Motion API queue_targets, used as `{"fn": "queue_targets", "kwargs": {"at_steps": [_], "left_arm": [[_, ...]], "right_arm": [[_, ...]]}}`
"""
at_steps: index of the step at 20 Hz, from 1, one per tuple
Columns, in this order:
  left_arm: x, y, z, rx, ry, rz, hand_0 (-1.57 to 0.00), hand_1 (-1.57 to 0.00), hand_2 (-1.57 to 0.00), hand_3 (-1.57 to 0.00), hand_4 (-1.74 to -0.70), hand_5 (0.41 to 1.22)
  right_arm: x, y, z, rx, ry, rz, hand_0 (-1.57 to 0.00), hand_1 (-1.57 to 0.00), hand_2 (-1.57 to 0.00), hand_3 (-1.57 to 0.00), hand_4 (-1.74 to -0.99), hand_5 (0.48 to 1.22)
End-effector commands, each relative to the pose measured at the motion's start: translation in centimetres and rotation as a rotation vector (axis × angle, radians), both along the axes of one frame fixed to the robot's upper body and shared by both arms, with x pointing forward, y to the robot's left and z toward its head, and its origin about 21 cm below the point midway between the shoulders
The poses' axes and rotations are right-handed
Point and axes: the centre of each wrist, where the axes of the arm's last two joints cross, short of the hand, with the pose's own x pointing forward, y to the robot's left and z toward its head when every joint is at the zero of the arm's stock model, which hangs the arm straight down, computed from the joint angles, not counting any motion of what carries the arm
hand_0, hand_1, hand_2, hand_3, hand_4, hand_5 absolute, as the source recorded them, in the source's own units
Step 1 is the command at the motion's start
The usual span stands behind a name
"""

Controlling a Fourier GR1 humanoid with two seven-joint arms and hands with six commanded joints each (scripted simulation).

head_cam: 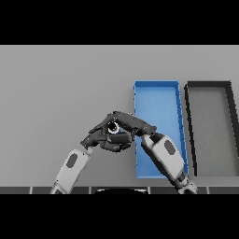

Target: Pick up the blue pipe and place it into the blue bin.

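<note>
Both hands met over the pipe just left of the blue bin.

Nearest, the two arms came up from the lower edge, the right one crossing the bin's near right corner. The left hand [99, 136] and the right hand [132, 122] sat together above the grey tabletop [51, 93], their dark fingers curled around the blue pipe [119, 131], of which only a small blue patch and a ring-shaped end showed between them. Just beside them to the right lay the blue bin [161, 100], open and long. Beyond it on the right stood a black bin [210, 121], close alongside.
</note>
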Motion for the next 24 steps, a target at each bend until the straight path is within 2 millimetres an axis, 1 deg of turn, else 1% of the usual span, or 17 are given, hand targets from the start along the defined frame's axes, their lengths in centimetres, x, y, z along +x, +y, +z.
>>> {"fn": "queue_targets", "kwargs": {"at_steps": [1,3,5,7,8,9,11,12,14,16,17,18,20,21,22,23,24], "left_arm": [[-0.1,0.2,-0.2,0.011,0.007,0.0,-0.03,-0.02,-0.02,-0.02,-0.92,0.482],[0.2,0.2,-0.1,0.025,0.007,0.0,-0.02,-0.01,-0.01,-0.01,-0.91,0.47],[0.1,-0.2,0.1,0.026,0.008,-0.007,-0.01,-0.01,-0.01,-0.01,-0.91,0.456],[0.4,0.2,-0.1,0.036,0.013,-0.001,-0.01,-0.01,-0.01,0.0,-0.91,0.445],[0.2,0.2,-0.1,0.022,0.015,-0.009,0.0,0.0,0.0,0.0,-0.91,0.441],[0.4,-0.1,-0.1,0.03,0.025,-0.006,0.0,0.0,0.0,0.0,-0.91,0.437],[0.1,0.3,0.0,0.031,0.023,0.002,0.0,0.0,0.0,0.0,-0.9,0.433],[-0.2,0.1,0.1,0.03,0.023,0.002,0.0,0.0,0.0,0.0,-0.9,0.432],[-0.4,0.8,-0.2,0.051,0.025,0.009,0.0,0.0,0.0,0.0,-0.89,0.428],[-0.1,0.7,-0.1,0.057,0.03,0.0,0.0,0.0,0.0,0.0,-0.89,0.421],[-0.1,0.5,-0.1,0.059,0.026,0.004,0.0,0.0,0.0,0.0,-0.89,0.415],[0.0,0.4,0.0,0.054,0.019,0.001,0.0,0.0,0.0,0.0,-0.89,0.412],[-0.1,0.5,-0.1,0.06,0.005,0.004,0.0,0.0,0.0,0.0,-0.88,0.412],[0.0,0.5,0.0,0.067,0.002,0.011,0.0,0.0,0.0,0.0,-0.87,0.413],[0.1,0.6,0.1,0.069,-0.005,0.013,0.0,0.0,0.0,0.0,-0.87,0.415],[0.1,0.7,0.0,0.066,0.002,0.011,0.0,0.0,0.0,0.0,-0.87,0.418],[-0.1,0.8,-0.2,0.06,0.0,0.002,0.0,0.0,0.0,0.0,-0.87,0.419]], "right_arm": [[-0.1,-0.2,0.6,0.017,0.007,0.003,-1.57,-1.57,-1.57,-1.57,-1.741,1.221],[0.0,-0.4,2.4,0.063,0.056,0.012,-1.57,-1.57,-1.57,-1.57,-1.741,1.221],[0.9,-1.0,4.7,0.091,0.068,0.016,-1.57,-1.57,-1.57,-1.57,-1.741,1.221],[1.7,-1.4,7.4,0.137,0.05,0.039,-1.57,-1.57,-1.57,-1.57,-1.741,1.221],[2.0,-1.5,8.7,0.162,0.028,0.048,-1.57,-1.57,-1.57,-1.57,-1.741,1.221],[2.7,-2.0,10.2,0.198,0.015,0.042,-1.57,-1.57,-1.57,-1.57,-1.741,1.221],[3.8,-3.0,12.7,0.249,-0.03,-0.057,-1.57,-1.57,-1.57,-1.57,-1.741,1.221],[4.3,-3.6,13.4,0.26,-0.045,-0.116,-1.57,-1.57,-1.57,-1.57,-1.741,1.221],[5.8,-5.1,15.0,0.256,-0.058,-0.23,-1.57,-1.57,-1.57,-1.57,-1.741,1.221],[7.5,-6.6,15.0,0.237,-0.028,-0.327,-1.57,-1.57,-1.57,-1.57,-1.741,1.221],[8.5,-7.8,14.7,0.225,-0.02,-0.382,-1.57,-1.57,-1.57,-1.57,-1.741,1.221],[9.2,-8.6,14.2,0.201,-0.019,-0.422,-1.57,-1.57,-1.57,-1.57,-1.741,1.221],[10.1,-11.0,13.0,0.164,-0.002,-0.503,-1.57,-1.57,-1.57,-1.57,-1.741,1.221],[10.4,-12.1,11.6,0.152,0.034,-0.528,-1.57,-1.57,-1.57,-1.57,-1.741,1.221],[10.6,-12.7,10.7,0.144,0.07,-0.56,-1.57,-1.57,-1.57,-1.57,-1.741,1.221],[10.7,-13.6,9.3,0.139,0.099,-0.589,-1.57,-1.57,-1.57,-1.57,-1.741,1.221],[10.6,-14.2,8.3,0.122,0.13,-0.612,-1.57,-1.57,-1.57,-1.57,-1.741,1.221]]}}
